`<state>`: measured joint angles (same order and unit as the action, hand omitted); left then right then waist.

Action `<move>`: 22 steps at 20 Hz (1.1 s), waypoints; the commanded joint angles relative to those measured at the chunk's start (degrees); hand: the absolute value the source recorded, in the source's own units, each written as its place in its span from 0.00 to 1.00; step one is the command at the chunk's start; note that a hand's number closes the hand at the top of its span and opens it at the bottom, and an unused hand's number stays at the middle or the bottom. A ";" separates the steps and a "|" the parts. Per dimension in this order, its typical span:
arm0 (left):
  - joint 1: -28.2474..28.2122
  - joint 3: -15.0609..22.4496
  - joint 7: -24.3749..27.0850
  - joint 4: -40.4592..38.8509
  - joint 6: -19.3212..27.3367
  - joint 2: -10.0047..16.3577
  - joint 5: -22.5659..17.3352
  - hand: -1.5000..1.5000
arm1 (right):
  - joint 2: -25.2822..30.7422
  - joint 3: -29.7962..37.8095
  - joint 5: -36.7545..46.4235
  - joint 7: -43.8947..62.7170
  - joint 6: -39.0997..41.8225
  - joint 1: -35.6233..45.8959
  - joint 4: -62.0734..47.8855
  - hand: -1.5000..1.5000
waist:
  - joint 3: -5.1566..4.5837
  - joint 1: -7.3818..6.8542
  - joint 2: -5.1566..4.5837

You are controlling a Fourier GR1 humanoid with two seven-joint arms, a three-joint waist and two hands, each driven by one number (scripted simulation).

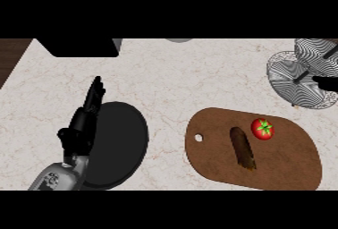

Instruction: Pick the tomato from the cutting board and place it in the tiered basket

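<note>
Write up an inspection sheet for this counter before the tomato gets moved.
Surface: pale marbled counter top, no spills seen.
Job's things: red tomato with a green stalk lies on the brown oval wooden cutting board, toward its far right; wire tiered basket stands beyond the board at far right, apart from it.
Clutter: brown elongated item on the board, left of the tomato, not touching it; dark round disc at left, plate or shadow, cannot tell.
Hands: left hand open, fingers straight, resting at the view's left, holding nothing; right hand just in view at the right edge.
Cables: nothing seen.
Surroundings: black box and grey object at the far edge.
</note>
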<state>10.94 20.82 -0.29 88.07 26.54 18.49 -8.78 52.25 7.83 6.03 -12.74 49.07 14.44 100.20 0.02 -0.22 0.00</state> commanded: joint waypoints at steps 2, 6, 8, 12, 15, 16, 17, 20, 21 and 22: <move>0.34 -0.78 0.06 0.02 -0.97 -1.88 1.35 0.50 | 3.27 0.45 3.57 -5.69 5.55 -0.86 -0.25 0.00 | -0.01 0.18 -0.01; -3.82 -1.38 3.58 -0.61 -1.51 -2.85 2.30 0.50 | 1.58 -2.29 5.96 0.17 4.61 -2.86 3.80 0.00 | -0.04 0.28 0.07; 0.52 -1.34 -3.42 2.19 -1.19 -3.04 4.63 0.50 | 0.49 -2.84 10.03 -2.76 3.09 -1.78 0.57 0.00 | -0.01 0.11 0.01; 1.12 -4.84 -3.84 1.11 -3.63 -2.48 3.65 0.50 | 0.07 -5.13 17.37 -7.36 -0.57 -2.65 -2.10 0.00 | 0.00 -0.11 -0.08; -1.96 -4.17 -2.58 2.26 -3.44 -4.30 5.57 0.50 | 0.26 -2.00 20.53 -10.77 -3.40 -8.34 0.71 0.00 | 0.00 0.27 0.05; -1.09 -7.14 -2.05 1.13 -6.94 -2.19 2.86 0.50 | -0.31 -5.09 22.72 -9.99 -4.20 -4.59 -2.04 0.00 | -0.01 -0.08 -0.04; -1.18 -4.62 -1.04 0.23 -4.56 -5.42 5.76 0.50 | 0.08 -4.77 22.15 -10.38 -2.71 -1.83 -4.32 0.00 | -0.01 -0.12 -0.06; -1.40 -3.04 -5.53 3.03 -3.29 -6.53 8.07 0.50 | -2.68 -6.72 24.33 -5.42 -4.56 -5.36 3.25 0.00 | -0.02 0.19 0.07; 1.90 -6.27 -1.84 -3.40 -4.54 -6.90 7.06 0.50 | 0.63 -4.41 25.77 -13.35 -6.55 -9.26 0.85 0.00 | -0.01 0.62 0.00; 0.70 -7.99 -1.00 -1.95 -6.96 -5.67 5.32 0.50 | -0.70 -5.06 25.88 -11.26 -5.67 -7.95 2.17 0.00 | -0.03 0.39 0.02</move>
<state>10.84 15.58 -2.58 87.77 21.82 13.07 -2.79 51.88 2.64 29.10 -19.94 42.40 8.02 101.06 0.01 0.05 0.00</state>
